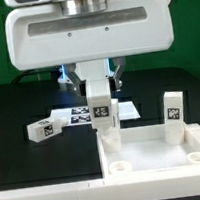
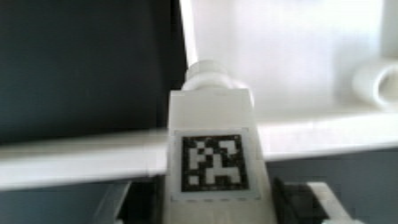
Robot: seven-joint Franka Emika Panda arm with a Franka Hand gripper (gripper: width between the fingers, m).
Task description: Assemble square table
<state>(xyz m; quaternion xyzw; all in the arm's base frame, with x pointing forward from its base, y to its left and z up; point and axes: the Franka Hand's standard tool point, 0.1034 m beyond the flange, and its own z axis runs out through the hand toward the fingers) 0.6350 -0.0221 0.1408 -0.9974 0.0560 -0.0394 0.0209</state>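
Centrally in the exterior view you see the hand (image 1: 98, 92) clenched on one white leg (image 1: 103, 123) of the square table. It holds the leg upright, with the tag facing the camera. The leg's lower end hangs in the air in front of another leg, which stands at the far corner of the white square tray (image 1: 155, 154) on the exterior view's left.

The tray lies on the black tabletop (image 1: 34, 156), and two round corner sockets (image 1: 121, 168) are visible along its near rim. A third leg (image 1: 173, 115) stands upright at the tray's far corner on the exterior view's right. A fourth leg (image 1: 41, 128) lies on its side on the tabletop, well apart from the tray on the exterior view's left. The marker board (image 1: 77, 113) lies flat behind the hand.

From the wrist view you look down the held leg (image 2: 214, 120), with its tag close to the lens and the hand (image 2: 214, 205) gripping it from both sides. Its rounded tip points at the tray (image 2: 285, 60), just beside the tray's edge against the tabletop (image 2: 80, 70). One socket (image 2: 377, 85) shows at the frame's margin.
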